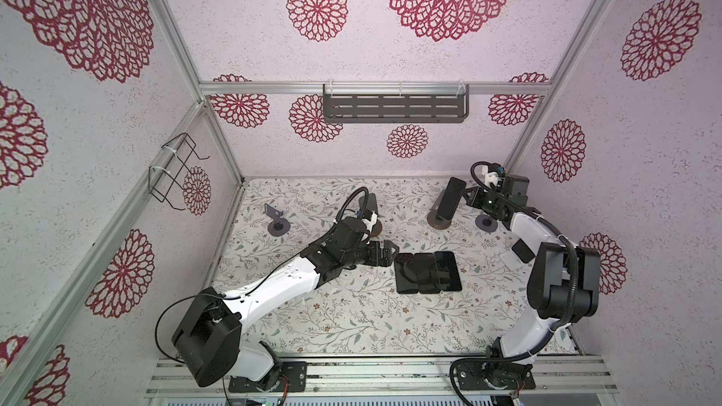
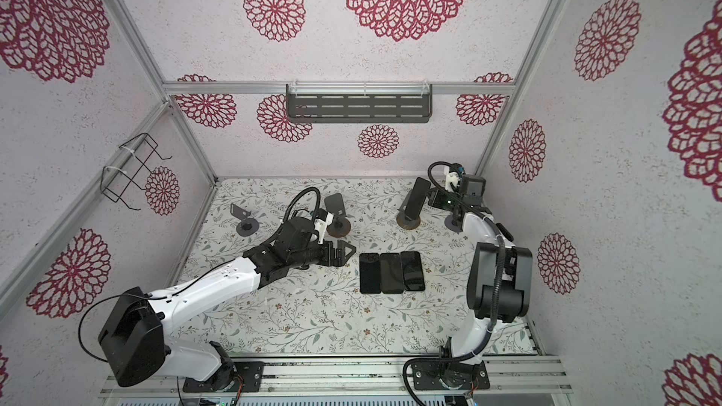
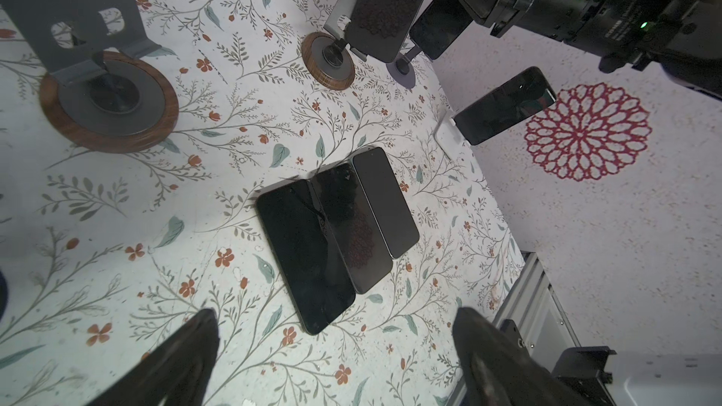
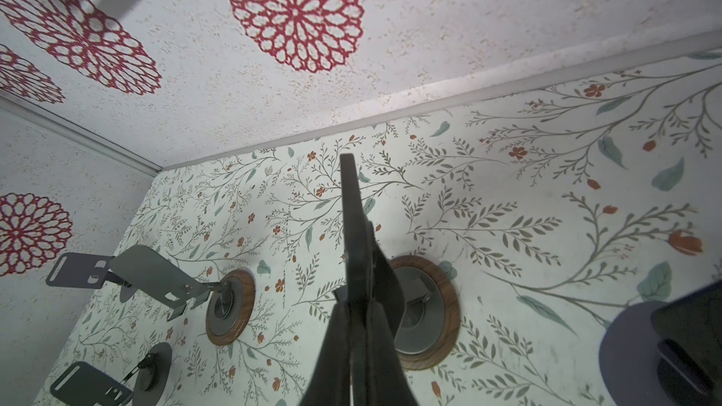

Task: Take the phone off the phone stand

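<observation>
1. The right claw [image 1: 465,196] is pinched shut on a black phone [image 1: 453,196]. Its fingers [image 4: 332,337] press the phone's front and back faces near one long edge.
2. The phone stands tilted against the grey plate of a phone stand [image 1: 439,222] with a round wooden base, at the far right of the flower-patterned table [image 1: 351,318]. Its lower end sits at the stand's lip; whether it rests there or hangs just clear cannot be told.
3. Just to the right of that stand, under the right arm, is the purple base [image 1: 486,222] of another stand.
4. Nearer the right wall, a further phone [image 1: 523,251] leans on a small white holder.
5. The left claw [image 1: 388,255] is spread wide and holds nothing, hovering well above the middle of the table.
6. Below its tips, three flat phones [image 1: 428,272] lie side by side, close together.
7. Behind the left arm stands a wooden-based stand [image 2: 335,205]. Farther left is a purple-based stand [image 1: 278,222].
</observation>
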### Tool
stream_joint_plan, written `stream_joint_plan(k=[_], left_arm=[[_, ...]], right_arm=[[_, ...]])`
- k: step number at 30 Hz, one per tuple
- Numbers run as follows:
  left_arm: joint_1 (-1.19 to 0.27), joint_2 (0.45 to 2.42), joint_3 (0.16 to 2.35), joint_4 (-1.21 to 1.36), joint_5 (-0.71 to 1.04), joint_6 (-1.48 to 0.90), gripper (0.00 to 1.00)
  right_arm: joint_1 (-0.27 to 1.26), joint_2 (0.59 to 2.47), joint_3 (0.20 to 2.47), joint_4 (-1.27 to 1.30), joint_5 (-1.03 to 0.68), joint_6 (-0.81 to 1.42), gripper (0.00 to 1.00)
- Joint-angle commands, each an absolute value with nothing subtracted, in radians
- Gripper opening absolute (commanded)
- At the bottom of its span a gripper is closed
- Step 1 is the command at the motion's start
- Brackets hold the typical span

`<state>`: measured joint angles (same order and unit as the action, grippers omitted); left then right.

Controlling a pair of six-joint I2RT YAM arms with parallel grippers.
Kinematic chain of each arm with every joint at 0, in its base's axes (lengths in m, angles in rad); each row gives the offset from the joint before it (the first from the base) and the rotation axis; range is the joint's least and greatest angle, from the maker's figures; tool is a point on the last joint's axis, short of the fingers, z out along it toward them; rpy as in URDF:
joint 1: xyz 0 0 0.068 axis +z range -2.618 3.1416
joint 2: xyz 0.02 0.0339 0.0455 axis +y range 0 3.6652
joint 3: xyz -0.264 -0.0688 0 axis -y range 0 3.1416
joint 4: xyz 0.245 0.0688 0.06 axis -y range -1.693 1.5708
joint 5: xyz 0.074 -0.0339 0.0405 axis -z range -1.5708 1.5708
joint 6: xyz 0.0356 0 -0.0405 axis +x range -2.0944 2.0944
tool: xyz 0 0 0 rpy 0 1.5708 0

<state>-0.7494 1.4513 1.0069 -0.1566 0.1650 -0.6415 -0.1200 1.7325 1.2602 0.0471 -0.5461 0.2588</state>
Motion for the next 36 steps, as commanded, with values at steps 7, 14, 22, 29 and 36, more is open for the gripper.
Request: stream_joint_plan(k=[7, 14, 22, 29, 36], left_arm=[[-0.719, 1.623, 1.204, -0.115, 0.216, -0.546, 0.97], [-0.703, 1.797, 1.414, -0.105, 0.337, -0.470, 0.97], [-0.712, 1.928, 1.528, -0.166, 0.371, -0.400, 0.97], [-0.714, 1.993, 1.540, -0.185, 0.401, -0.411, 0.97], [-0.715, 1.999, 1.520, -0.193, 0.425, -0.408, 0.97]], right_arm=[[-0.104, 1.483, 1.170, 0.051, -0.644, 0.320, 0.02], [0.013, 1.367, 1.069, 0.006, -0.611, 0.336, 0.02], [0.155, 1.340, 0.948, 0.099, -0.598, 0.483, 0.03], [0.201, 1.347, 0.923, 0.137, -0.582, 0.509, 0.03], [0.215, 1.349, 0.931, 0.138, -0.585, 0.505, 0.03]])
